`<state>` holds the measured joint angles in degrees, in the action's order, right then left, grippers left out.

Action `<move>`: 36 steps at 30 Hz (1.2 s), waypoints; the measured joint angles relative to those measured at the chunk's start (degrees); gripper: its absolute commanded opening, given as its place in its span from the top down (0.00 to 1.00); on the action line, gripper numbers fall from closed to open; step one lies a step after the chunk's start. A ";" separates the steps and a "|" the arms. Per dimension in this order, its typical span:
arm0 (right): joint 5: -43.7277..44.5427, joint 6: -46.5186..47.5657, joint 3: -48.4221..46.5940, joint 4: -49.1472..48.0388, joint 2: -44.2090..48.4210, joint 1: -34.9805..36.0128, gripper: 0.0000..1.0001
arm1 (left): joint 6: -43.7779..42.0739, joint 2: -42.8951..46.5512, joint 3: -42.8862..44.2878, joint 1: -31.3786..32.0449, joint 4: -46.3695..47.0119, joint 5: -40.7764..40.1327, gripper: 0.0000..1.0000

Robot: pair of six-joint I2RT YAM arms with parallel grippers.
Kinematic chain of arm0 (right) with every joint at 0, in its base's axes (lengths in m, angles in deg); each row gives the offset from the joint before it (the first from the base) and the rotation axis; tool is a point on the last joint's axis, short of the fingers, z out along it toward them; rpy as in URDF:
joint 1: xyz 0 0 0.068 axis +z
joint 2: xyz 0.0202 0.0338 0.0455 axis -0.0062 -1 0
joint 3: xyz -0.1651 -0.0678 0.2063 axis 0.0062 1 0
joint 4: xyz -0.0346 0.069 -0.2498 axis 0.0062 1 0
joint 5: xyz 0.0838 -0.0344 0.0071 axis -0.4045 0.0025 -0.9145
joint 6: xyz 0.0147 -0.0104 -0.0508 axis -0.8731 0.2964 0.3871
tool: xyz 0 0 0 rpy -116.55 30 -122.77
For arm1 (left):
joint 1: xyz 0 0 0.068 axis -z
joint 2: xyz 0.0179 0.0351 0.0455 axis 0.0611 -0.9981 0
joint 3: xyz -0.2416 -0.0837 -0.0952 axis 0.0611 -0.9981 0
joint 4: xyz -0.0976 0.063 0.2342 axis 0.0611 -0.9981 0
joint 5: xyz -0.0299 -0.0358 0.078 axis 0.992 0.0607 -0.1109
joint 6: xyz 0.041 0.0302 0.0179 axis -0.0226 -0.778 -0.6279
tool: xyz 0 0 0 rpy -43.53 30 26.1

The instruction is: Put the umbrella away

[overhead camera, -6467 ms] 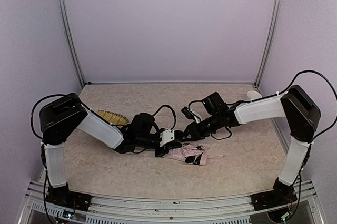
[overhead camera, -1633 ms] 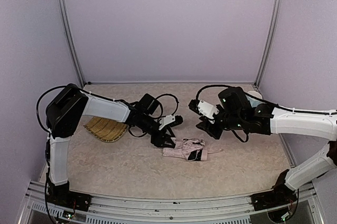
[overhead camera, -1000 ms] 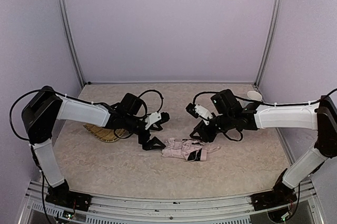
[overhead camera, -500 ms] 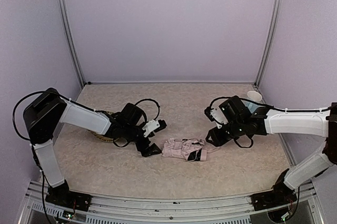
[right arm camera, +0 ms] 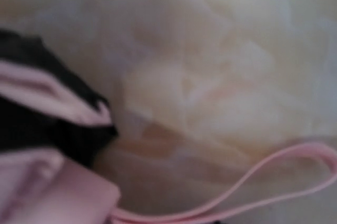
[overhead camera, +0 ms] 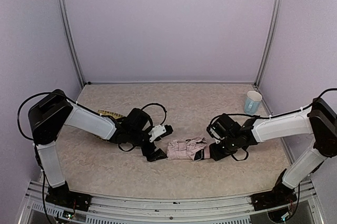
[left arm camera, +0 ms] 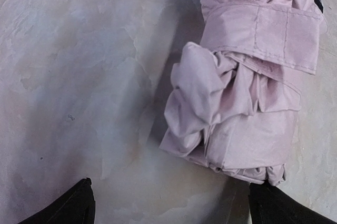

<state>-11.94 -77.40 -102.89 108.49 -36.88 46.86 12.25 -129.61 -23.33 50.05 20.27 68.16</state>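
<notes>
bracketing the bundled umbrella (overhead camera: 187, 149) end to end, likely for a shared lift
left hand (overhead camera: 162, 142) fingers apart at 9 o'clock; right hand (overhead camera: 215, 150) at 3 o'clock, spread cannot be told.

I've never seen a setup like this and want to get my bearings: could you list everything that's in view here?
umbrella: one, pale pink with black parts, folded, lying on the table between the two grippers
woven tray: one, yellow, left part of the table, mostly hidden
cup: one, pale blue, standing at the far right of the table
table: one, marbled beige
left gripper: one, black, open, right at the umbrella's left end
right gripper: one, black, at the umbrella's right end; open or shut is not clear
</notes>
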 measured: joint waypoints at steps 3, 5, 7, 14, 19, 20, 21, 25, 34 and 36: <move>0.52 -1.03 -0.07 -1.38 -0.42 0.04 0.64 | -0.07 -0.44 0.35 0.20 0.28 0.17 0.01; 1.09 -1.64 -0.07 -1.77 -0.48 0.02 0.64 | -0.04 -0.85 0.92 0.20 0.33 0.17 0.01; 1.64 -2.08 -0.04 -1.79 -0.52 0.00 0.64 | -0.04 -1.22 1.38 0.17 0.37 0.17 0.01; 3.76 -2.27 0.00 -1.42 -0.02 -0.72 0.64 | -0.02 -0.90 1.07 -0.11 0.33 -0.09 0.01; 7.61 -0.61 0.07 0.59 4.31 -5.51 0.62 | -0.20 4.35 -1.62 -1.66 -1.90 -1.11 0.01; 8.55 0.09 0.07 0.83 5.73 -7.02 0.61 | -0.37 5.95 -2.08 -1.99 -2.21 -1.03 0.01; 9.46 0.92 0.07 0.87 7.10 -8.52 0.60 | -0.90 8.41 -2.67 -2.58 -2.64 -0.63 0.01; 10.86 4.70 -0.59 -0.04 11.93 -14.56 0.42 | -1.38 16.02 -3.52 -4.94 -1.60 0.09 0.01; 5.20 13.29 0.66 -13.79 18.84 -24.57 0.17 | 9.86 23.52 -6.58 -17.40 9.40 -17.33 0.01; 3.85 14.08 1.18 -15.63 19.08 -26.36 0.17 | 11.93 26.67 -9.16 -19.43 11.93 -21.86 0.01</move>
<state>-8.09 -63.33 -101.71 92.86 -17.80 20.50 24.18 -102.94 -32.49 30.62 32.20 46.30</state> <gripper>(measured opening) 0.828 0.988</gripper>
